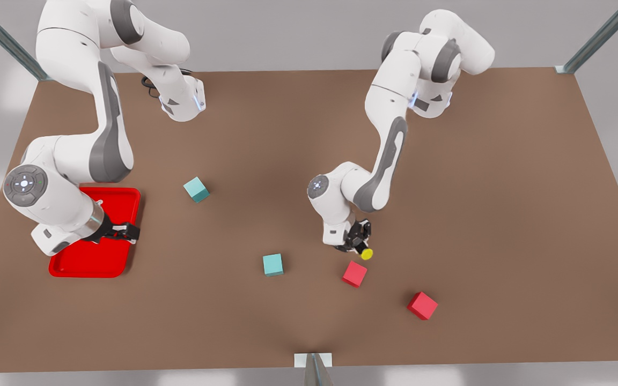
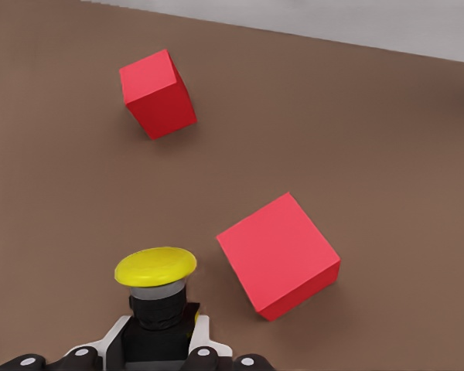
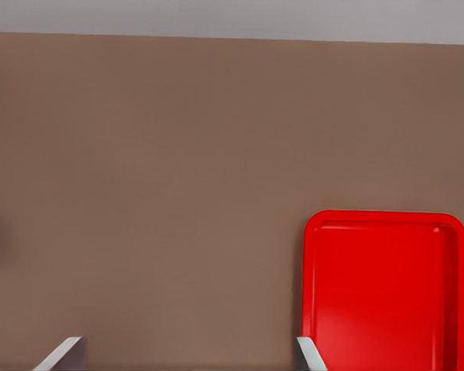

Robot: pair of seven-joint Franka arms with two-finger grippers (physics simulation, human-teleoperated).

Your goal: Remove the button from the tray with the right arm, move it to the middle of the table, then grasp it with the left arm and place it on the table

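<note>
A plain matte brown desk is carrying the whole scene, with pale grey walls and metal frame posts standing behind it. The left gripper is hanging low over the desk near its middle, on the arm at the front view's right, and its jaws are clamping the button by its dark body, with the round yellow cap projecting beyond the fingertips. In the left wrist view the button is sitting between the two black fingers, cap outermost. Just beside the button, one red cube is lying on the desk, and a second red cube is lying farther toward the front view's right. One teal cube is resting toward the front view's left of the button, and another teal cube is resting farther back. The right gripper is hovering over the red tray at the front view's left side of the desk, its jaws standing apart and gripping nothing. In the right wrist view the two pale fingertips are standing wide apart, with the tray lying beyond them.
</note>
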